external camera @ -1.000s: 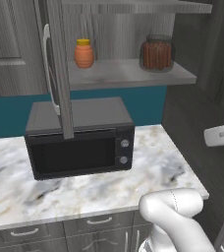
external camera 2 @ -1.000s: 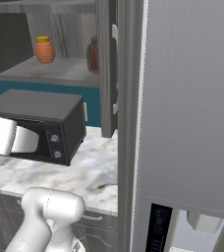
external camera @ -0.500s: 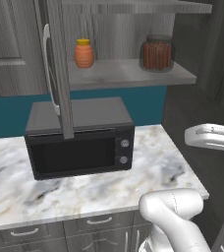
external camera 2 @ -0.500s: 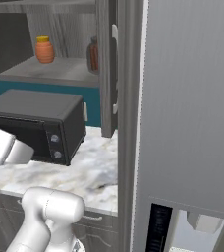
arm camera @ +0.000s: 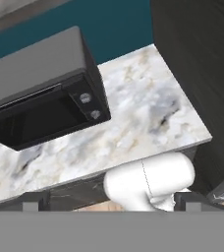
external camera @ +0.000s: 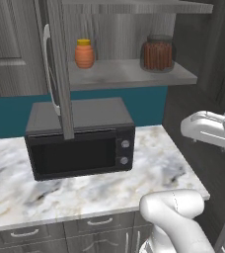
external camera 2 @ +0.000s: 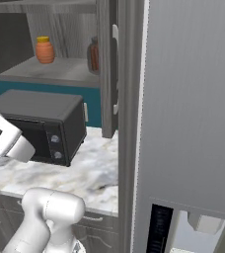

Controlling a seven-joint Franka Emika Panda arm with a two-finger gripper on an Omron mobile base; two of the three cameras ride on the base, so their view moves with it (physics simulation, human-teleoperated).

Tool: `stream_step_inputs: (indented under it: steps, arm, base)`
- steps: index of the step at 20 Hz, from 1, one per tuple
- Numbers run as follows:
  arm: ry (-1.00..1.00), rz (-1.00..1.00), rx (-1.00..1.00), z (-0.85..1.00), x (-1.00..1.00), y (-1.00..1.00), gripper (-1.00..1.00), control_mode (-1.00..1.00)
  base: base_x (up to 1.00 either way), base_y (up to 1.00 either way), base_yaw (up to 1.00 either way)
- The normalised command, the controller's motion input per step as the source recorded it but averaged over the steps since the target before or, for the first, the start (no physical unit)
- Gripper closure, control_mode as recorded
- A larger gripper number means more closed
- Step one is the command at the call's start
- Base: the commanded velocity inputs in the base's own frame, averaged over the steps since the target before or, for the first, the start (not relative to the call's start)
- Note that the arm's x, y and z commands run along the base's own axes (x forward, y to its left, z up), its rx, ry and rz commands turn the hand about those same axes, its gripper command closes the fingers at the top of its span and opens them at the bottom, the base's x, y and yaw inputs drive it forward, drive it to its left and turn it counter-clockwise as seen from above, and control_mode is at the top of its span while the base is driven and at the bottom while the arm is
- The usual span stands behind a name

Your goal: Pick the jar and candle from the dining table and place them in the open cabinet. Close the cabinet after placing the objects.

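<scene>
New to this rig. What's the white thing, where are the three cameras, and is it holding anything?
The white shape is a robot arm on a driving base, in a rendered kitchen. Two cameras sit on the base behind the arm, one to its left and one to its right, both looking forward. The third sits on the hand and looks down along the gripper; its two dark finger tips stand wide apart with nothing between them, so it holds nothing.

In front is a marble counter with a black microwave on it. Above it the cabinet stands open, its door swung out. On its shelf are the jar of reddish sticks and a small orange bottle. I can see no candle in the cabinet.
</scene>
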Motion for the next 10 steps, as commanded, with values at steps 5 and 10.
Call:
stream_step_inputs:
  steps: [5,10]
  arm:
    - [0.08,0.00,0.04,-0.26,0.01,0.00,-1.00,-1.00]
    - [0.03,0.00,0.00,-0.08,0.03,0.01,-1.00,1.00]
  base:
    - [0.00,0.00,0.00]
    - [0.01,0.00,0.00]
